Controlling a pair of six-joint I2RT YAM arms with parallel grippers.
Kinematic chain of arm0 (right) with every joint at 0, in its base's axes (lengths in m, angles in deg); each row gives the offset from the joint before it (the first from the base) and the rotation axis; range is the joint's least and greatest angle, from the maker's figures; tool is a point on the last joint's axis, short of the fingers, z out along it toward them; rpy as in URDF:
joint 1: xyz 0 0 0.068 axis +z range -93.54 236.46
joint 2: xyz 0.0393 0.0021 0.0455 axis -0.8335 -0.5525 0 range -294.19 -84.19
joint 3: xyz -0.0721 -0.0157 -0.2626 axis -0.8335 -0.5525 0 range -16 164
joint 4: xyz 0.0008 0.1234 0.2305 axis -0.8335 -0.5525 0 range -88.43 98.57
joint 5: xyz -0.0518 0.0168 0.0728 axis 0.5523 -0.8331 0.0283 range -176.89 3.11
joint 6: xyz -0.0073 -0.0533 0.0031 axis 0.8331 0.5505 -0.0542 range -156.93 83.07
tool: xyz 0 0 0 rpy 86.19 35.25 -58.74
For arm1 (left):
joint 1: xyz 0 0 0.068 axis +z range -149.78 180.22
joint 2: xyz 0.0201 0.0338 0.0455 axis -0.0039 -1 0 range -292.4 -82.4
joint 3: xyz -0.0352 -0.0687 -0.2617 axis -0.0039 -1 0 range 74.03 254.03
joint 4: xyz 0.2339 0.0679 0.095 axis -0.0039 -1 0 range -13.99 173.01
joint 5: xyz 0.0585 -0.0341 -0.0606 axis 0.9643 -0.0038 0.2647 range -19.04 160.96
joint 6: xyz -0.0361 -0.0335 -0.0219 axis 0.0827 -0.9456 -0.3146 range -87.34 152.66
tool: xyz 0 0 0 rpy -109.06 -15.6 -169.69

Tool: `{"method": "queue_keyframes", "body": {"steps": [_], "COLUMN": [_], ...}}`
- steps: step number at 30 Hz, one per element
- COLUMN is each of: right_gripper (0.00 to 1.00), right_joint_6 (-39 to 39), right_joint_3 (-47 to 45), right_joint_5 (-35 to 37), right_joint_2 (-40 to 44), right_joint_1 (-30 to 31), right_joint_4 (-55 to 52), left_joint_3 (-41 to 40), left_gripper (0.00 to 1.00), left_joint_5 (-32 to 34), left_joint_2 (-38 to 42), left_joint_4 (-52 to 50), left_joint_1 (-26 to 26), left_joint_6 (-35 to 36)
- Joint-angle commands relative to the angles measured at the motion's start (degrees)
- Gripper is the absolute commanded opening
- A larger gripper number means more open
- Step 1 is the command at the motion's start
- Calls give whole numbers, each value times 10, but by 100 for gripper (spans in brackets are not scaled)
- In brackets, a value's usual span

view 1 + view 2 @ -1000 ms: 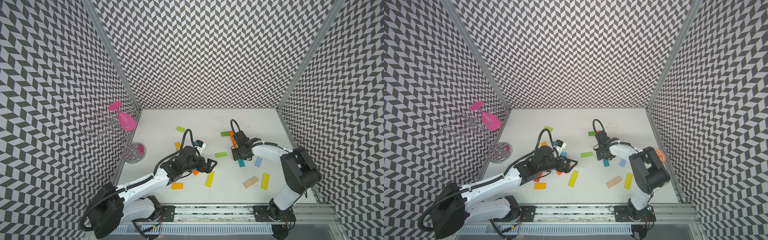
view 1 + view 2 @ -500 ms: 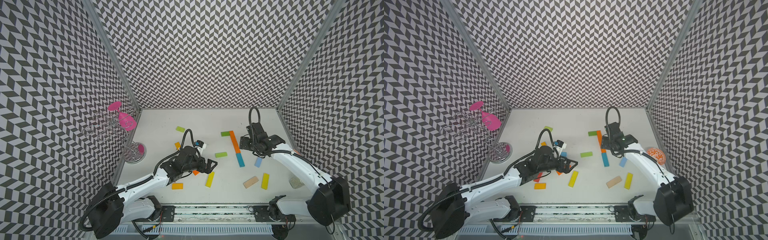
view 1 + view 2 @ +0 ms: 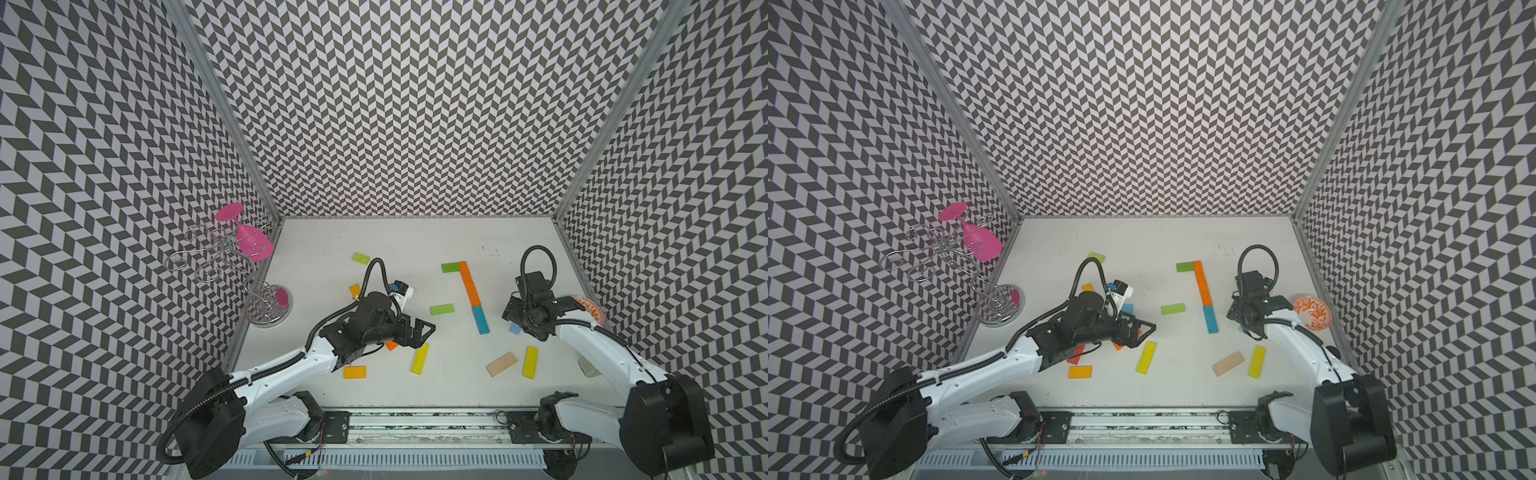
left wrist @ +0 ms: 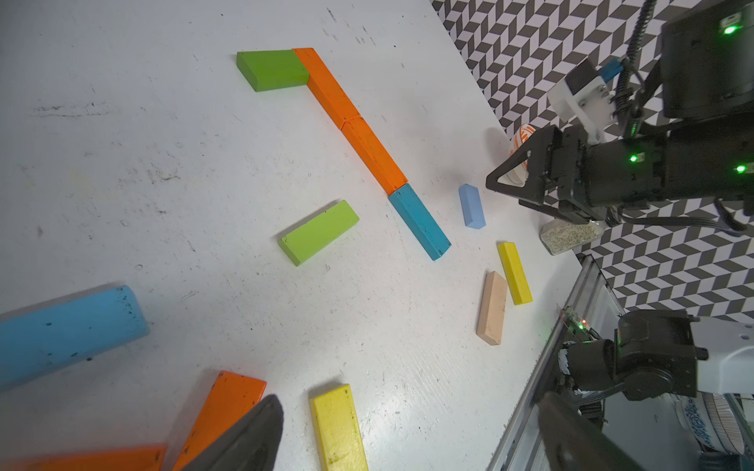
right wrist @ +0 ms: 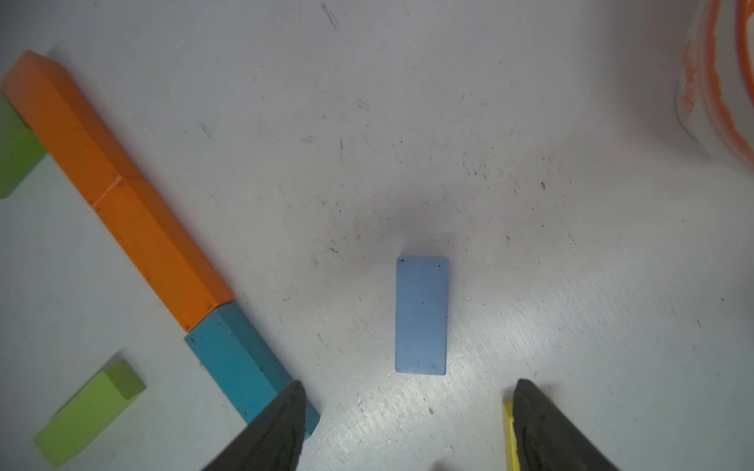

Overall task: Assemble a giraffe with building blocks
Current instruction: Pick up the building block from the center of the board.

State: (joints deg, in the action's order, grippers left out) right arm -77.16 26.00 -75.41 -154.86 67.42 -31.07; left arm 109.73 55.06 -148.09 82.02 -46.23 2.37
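in a top view, right of centre, the right hand [image 3: 512, 318] covers most of the light blue block [image 3: 514, 329]. near the middle, the left hand [image 3: 420, 334] hides part of an orange block [image 3: 390, 345]. in the right wrist view the frame edge cuts off the blurred bowl [image 5: 718, 81].

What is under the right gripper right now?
A light blue block lies flat on the white table, below the open right gripper, untouched. In both top views the gripper covers most of it.
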Motion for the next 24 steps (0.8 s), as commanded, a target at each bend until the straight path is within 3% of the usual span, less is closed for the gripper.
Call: {"method": "queue_keyframes", "body": {"steps": [1,7,14,19,24], "right_gripper": [78,76,68,50,25], "right_joint_6": [1,22,15,8,4], "right_joint_3": [-13,-13,-29,-36,-45], "right_joint_5": [-15,-55,-70,-72,-72], "right_joint_2": [-25,-83,-105,-101,-79], "right_joint_1": [-16,-44,-66,-91,-120], "right_joint_4": [61,81,115,121,121], "left_joint_3": [2,3,28,57,95], "left_gripper": [98,98,95,93,92], "left_joint_5": [-1,-13,-15,-15,-15], "left_joint_2": [17,15,-25,-78,-141], "left_joint_4": [3,3,6,7,12], "left_joint_1": [1,-6,-68,-119,-166], "left_joint_6": [5,12,39,64,96]}}
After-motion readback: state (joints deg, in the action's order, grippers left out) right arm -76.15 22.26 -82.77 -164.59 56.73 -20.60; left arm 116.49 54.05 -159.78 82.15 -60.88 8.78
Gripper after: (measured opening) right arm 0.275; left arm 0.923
